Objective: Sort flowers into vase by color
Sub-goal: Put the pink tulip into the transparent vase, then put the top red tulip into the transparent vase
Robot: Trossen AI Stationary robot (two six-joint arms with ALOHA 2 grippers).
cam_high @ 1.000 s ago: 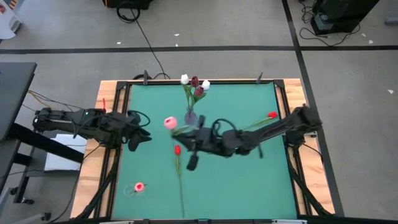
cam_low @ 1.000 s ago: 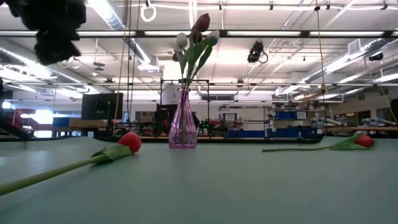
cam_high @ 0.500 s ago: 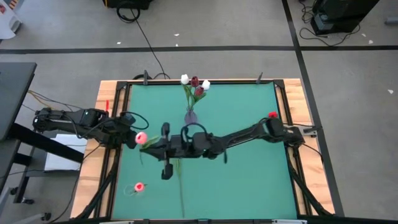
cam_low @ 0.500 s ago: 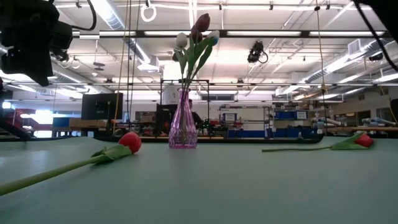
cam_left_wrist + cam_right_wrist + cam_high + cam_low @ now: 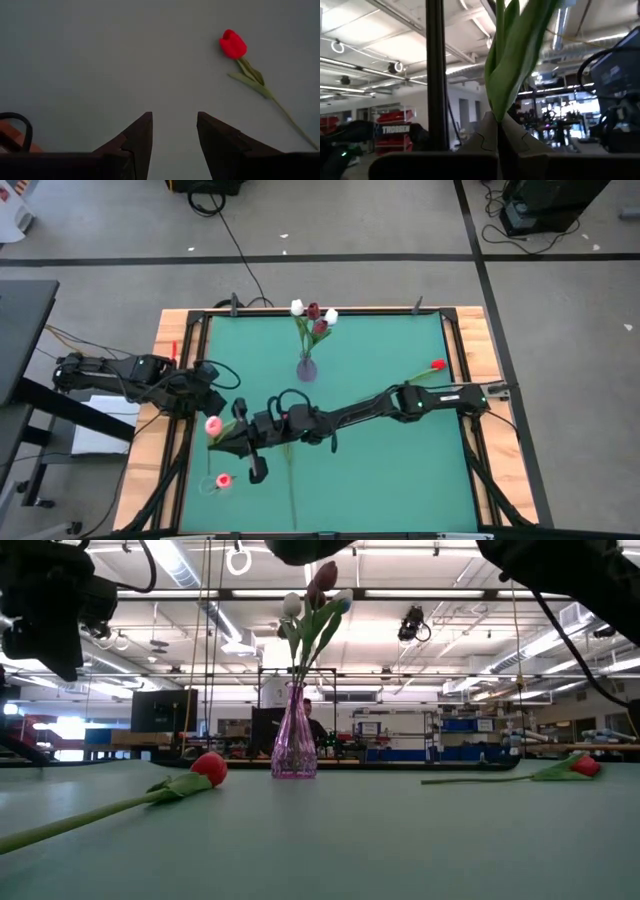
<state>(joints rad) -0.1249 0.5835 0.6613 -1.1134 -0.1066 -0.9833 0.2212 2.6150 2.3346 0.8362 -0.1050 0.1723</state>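
Four tulips already stand in the vase (image 5: pixel 307 367) at the far middle of the table (image 5: pixel 400 470): two white, two dark red. Three more lie flat on the green top: a red one (image 5: pixel 437 365) near the right edge, another red one (image 5: pixel 209 766) partly hidden under the right arm in the high view, and a pink one (image 5: pixel 223 479) near the front left corner.

A further pink tulip (image 5: pixel 213 425) is in the air, carried by the right pincer (image 5: pixel 243 435), which reaches far across to the left side of the table. Its fingers are pressed together on the green stem (image 5: pixel 499 75) with the leaves rising just past the tips, so the hold sits high on the stalk, close below the bud. The left pincer (image 5: pixel 174 137) hangs close by near the left edge, fingers apart and holding nothing, looking down at the bare top and a red tulip.

These stems look thin, light and springy, so a flower held at one end will likely droop and swing. The safest hold is probably on the stem, just below the leaves, where the wire core seems stiffest. The bud is soft and would crush or slip. The narrow vase could tip if a stem knocks its neck.
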